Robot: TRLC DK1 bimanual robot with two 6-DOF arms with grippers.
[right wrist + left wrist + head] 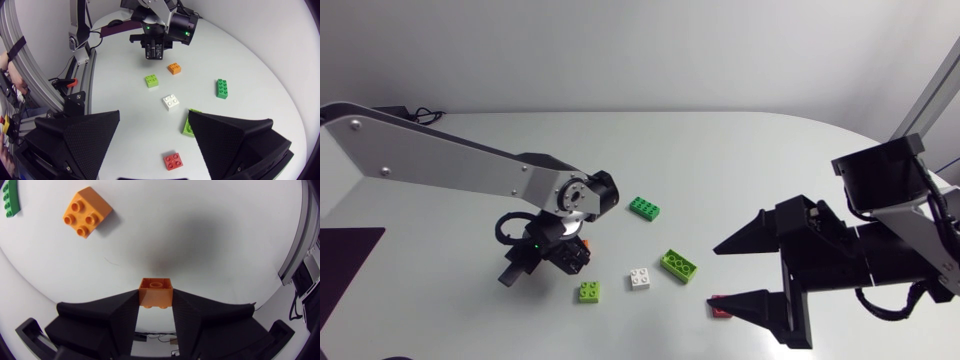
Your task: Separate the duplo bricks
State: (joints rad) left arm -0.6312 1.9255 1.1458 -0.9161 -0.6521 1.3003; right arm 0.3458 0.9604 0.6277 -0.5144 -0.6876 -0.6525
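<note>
**Left end effector** (156, 301): clenched on an orange brick (156, 291), one finger on each side of it; the brick's hollow underside faces away from the wrist.

**Second orange brick** (86, 212): two-by-two, studs up, loose on the counter (770, 160), ahead of the left end effector and apart from the held one. In the head view it is partly covered by the left arm (450, 165).

**Dark green brick** (643, 208): long, flat on the counter, beyond the second orange brick and well apart from the rest.

**Lime two-by-two brick** (589, 292): alone, near the left end effector.

**White brick** (640, 279): two-by-two, between the lime two-by-two brick and the long lime brick (679, 265), touching neither.

**Long lime brick**: lies at an angle; one end is hidden behind a finger in the right wrist view.

**Red brick** (174, 160): two-by-two, studs up, on the counter, well below the right end effector.

**Right end effector** (715, 274): released, fingers spread wide, holding nothing.
</note>
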